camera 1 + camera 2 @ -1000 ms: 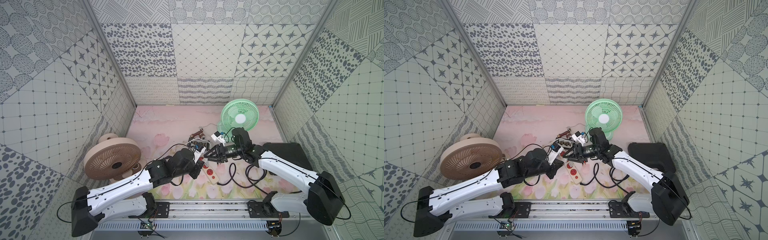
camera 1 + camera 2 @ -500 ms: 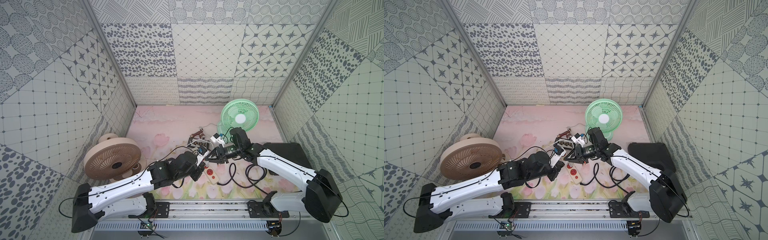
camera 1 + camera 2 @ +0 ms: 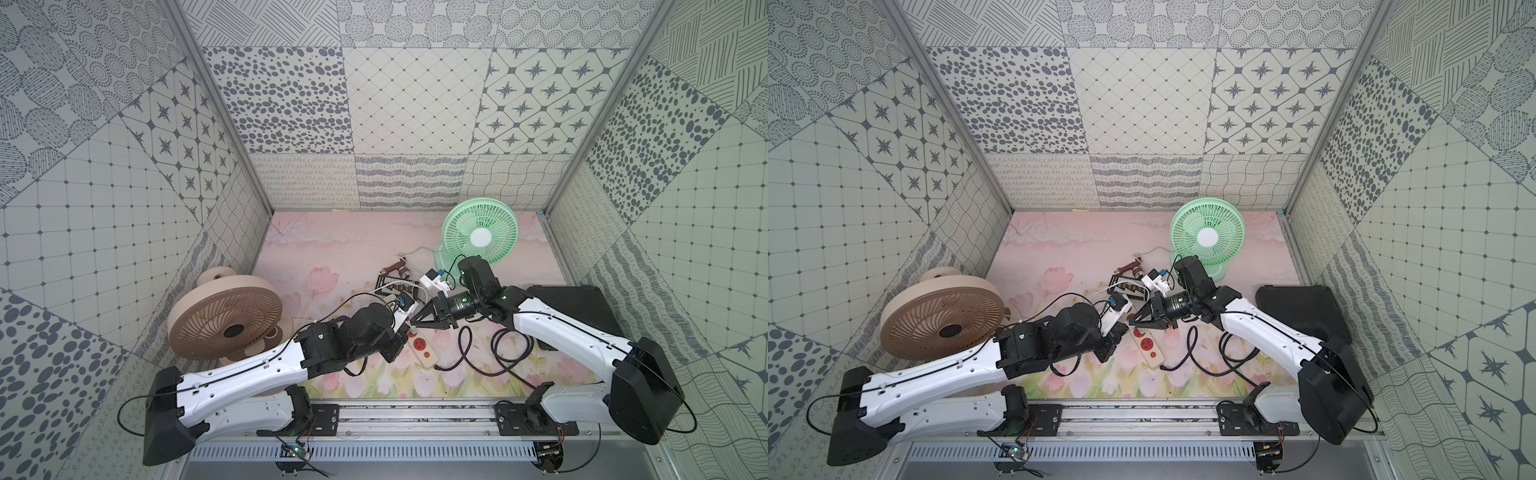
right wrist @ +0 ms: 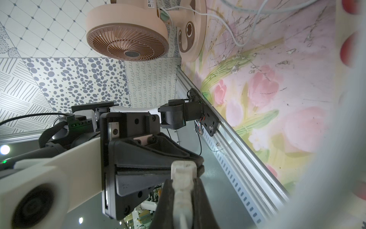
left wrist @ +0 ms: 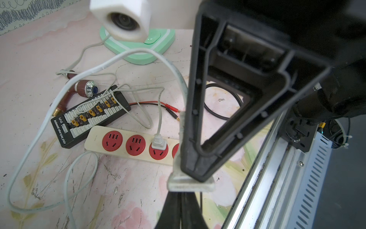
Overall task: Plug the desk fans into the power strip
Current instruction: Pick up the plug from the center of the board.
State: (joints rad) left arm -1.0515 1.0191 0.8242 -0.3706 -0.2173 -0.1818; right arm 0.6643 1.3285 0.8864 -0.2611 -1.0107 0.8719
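Observation:
My left gripper (image 5: 181,195) is shut on a flat white plug (image 5: 190,185), held in the air well above the cream power strip (image 5: 94,136). My right gripper (image 4: 183,184) is shut on the same plug (image 4: 183,170) from the opposite side. In both top views the two grippers meet tip to tip (image 3: 410,326) (image 3: 1128,324) over the strip's middle. The plug's thick white cord (image 5: 49,119) loops away across the mat. A beige desk fan (image 3: 224,328) stands at the left. Another white plug (image 5: 157,142) sits in the strip's third red socket.
A green desk fan (image 3: 478,237) stands at the back right. A black board with metal contacts (image 5: 89,117) and a dark red nozzle (image 5: 83,89) lie beside the strip. A black cord (image 3: 498,353) coils near a black case (image 3: 573,307).
My right gripper's jaws have closed onto the plug that my left gripper holds. Both arms have shifted only slightly.

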